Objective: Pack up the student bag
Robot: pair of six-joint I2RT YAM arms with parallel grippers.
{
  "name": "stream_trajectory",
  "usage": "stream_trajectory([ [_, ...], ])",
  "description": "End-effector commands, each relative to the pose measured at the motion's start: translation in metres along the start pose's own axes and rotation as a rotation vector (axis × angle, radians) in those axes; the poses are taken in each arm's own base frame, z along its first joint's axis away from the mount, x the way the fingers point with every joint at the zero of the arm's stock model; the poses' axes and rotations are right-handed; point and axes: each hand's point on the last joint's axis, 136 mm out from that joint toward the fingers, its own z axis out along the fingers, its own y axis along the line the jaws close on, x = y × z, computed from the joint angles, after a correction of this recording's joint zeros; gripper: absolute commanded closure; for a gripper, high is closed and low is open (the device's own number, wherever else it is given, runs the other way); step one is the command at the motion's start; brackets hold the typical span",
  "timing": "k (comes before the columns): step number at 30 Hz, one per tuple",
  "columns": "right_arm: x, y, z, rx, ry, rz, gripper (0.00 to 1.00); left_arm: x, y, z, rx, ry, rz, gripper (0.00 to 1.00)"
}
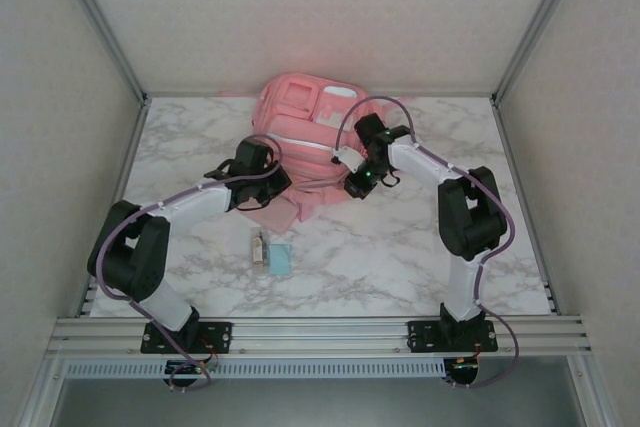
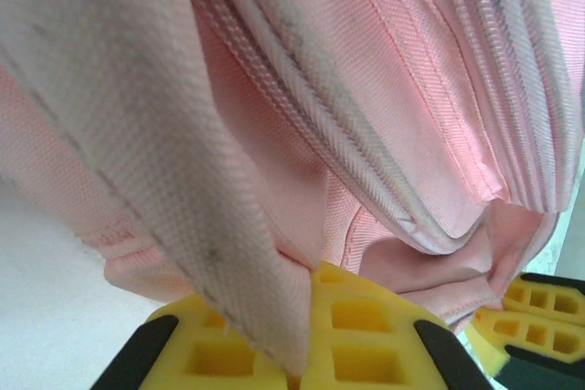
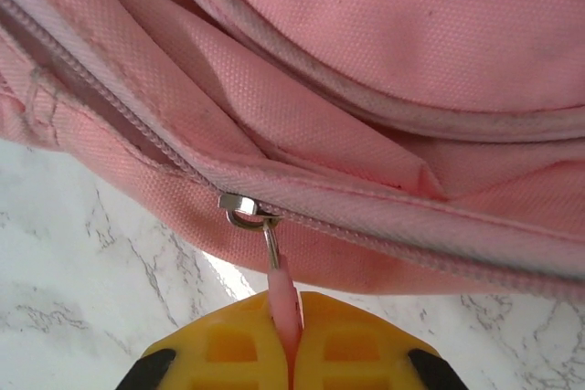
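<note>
Top: bag [image 1: 300,132] at far middle of table [image 1: 450,247].
Left wrist: left claw [image 2: 306,326] clamped on bag's white trim [image 2: 137,162]; a slipping hold would likely let the bag drag.
Right wrist: right claw [image 3: 286,321] clamped on zip pull [image 3: 280,285]; an off-line tug may slip it or jam the slider [image 3: 242,205].

We are pinching a pale woven strip [image 2: 137,180] of the student bag [image 2: 393,89] between the yellow pads [image 2: 358,317] of our left gripper [image 2: 294,340], and its pink zipped folds are hanging above.
</note>
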Motion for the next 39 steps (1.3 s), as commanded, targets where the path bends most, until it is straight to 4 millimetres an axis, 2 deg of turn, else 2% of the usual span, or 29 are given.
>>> stream_trajectory([
  [1, 0.081, -0.08, -0.016, 0.23, 0.256, 0.211, 1.0, -0.062, 0.063, -0.037, -0.228, -0.229, -0.054, 1.0],
  [3, 0.072, -0.068, -0.018, 0.186, 0.232, 0.228, 1.0, -0.061, 0.059, -0.038, -0.207, -0.222, -0.06, 1.0],
  [6, 0.047, -0.031, -0.024, 0.111, 0.145, 0.19, 1.0, -0.053, 0.047, -0.034, -0.146, -0.177, -0.095, 1.0],
  [8, 0.028, -0.002, -0.029, 0.032, 0.072, 0.182, 1.0, -0.046, 0.034, -0.034, -0.096, -0.143, -0.12, 0.7],
  [9, 0.019, 0.011, -0.032, -0.004, 0.037, 0.191, 1.0, -0.043, 0.027, -0.037, -0.076, -0.139, -0.131, 0.49],
  [10, 0.014, 0.02, -0.034, -0.029, 0.019, 0.201, 1.0, -0.04, 0.02, -0.041, -0.063, -0.144, -0.14, 0.32],
  [12, 0.005, 0.034, -0.037, -0.072, -0.008, 0.23, 1.0, -0.033, 0.012, -0.049, -0.05, -0.159, -0.15, 0.18],
  [14, -0.002, 0.05, -0.039, -0.131, -0.028, 0.242, 1.0, -0.025, 0.003, -0.057, -0.033, -0.173, -0.159, 0.12],
  [17, -0.014, 0.072, -0.043, -0.213, -0.057, 0.248, 1.0, -0.012, -0.007, -0.06, 0.008, -0.178, -0.199, 0.11],
  [20, -0.022, 0.089, -0.05, -0.28, -0.083, 0.244, 1.0, 0.004, -0.018, -0.051, 0.06, -0.147, -0.257, 0.11],
  [24, -0.019, 0.101, -0.052, -0.304, -0.072, 0.233, 1.0, 0.025, -0.039, -0.031, 0.116, -0.093, -0.315, 0.12],
  [29, 0.001, 0.095, -0.039, -0.247, -0.011, 0.243, 1.0, 0.037, -0.056, 0.002, 0.148, -0.08, -0.398, 0.15],
  [32, 0.011, 0.09, -0.031, -0.219, 0.021, 0.251, 1.0, 0.039, -0.068, 0.02, 0.163, -0.08, -0.428, 0.22],
  [34, 0.015, 0.089, -0.026, -0.215, 0.041, 0.258, 1.0, 0.04, -0.066, 0.032, 0.132, -0.085, -0.428, 0.38],
  [37, 0.023, 0.083, -0.021, -0.183, 0.086, 0.269, 1.0, 0.04, -0.053, 0.046, 0.101, -0.106, -0.445, 0.81],
  [38, 0.028, 0.08, -0.02, -0.165, 0.106, 0.27, 1.0, 0.04, -0.048, 0.048, 0.089, -0.112, -0.447, 1.0],
  [39, 0.035, 0.075, -0.019, -0.14, 0.13, 0.273, 1.0, 0.04, -0.041, 0.049, 0.07, -0.118, -0.449, 1.0],
])
